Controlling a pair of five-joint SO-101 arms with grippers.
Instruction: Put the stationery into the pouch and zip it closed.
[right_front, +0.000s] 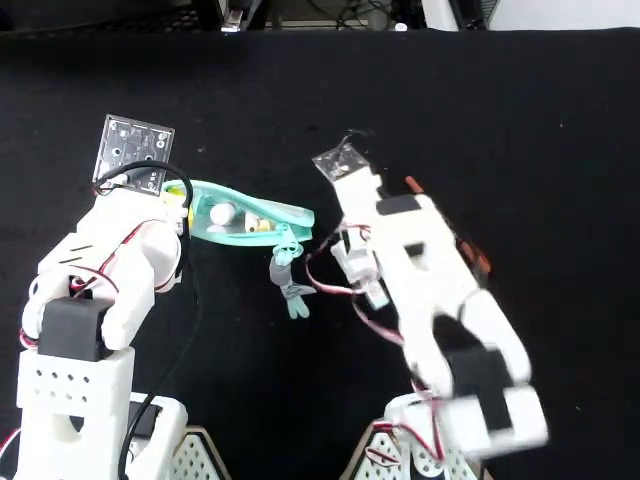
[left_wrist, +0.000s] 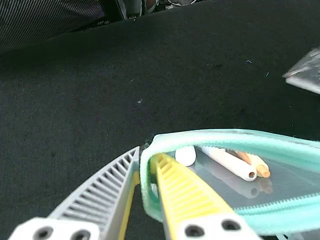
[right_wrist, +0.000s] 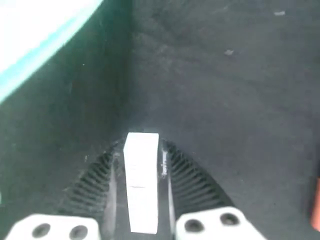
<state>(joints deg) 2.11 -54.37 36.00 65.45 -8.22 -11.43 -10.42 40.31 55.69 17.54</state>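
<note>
The teal pouch (right_front: 250, 220) hangs open above the black cloth, with a white rounded piece (right_front: 222, 212) and pens inside. My left gripper (right_front: 180, 203) is shut on the pouch's end. In the left wrist view the left gripper (left_wrist: 148, 160) pinches the pouch's (left_wrist: 225, 137) rim, one finger (left_wrist: 180, 192) inside and one outside, beside a white pen (left_wrist: 227, 162) and an orange-tipped one (left_wrist: 257, 167). My right gripper (right_front: 365, 280) stays right of the pouch's strap (right_front: 290, 280). The right gripper (right_wrist: 142, 145) is shut on a white eraser block (right_wrist: 141, 180). The pouch (right_wrist: 40, 35) is a short way beyond it.
An orange pen (right_front: 413, 185) lies on the cloth, mostly hidden under the right arm, with its other end (right_front: 480, 262) showing. A reddish sliver (right_wrist: 315, 215) shows at the right wrist view's edge. Black cloth (right_front: 500, 110) covers the table.
</note>
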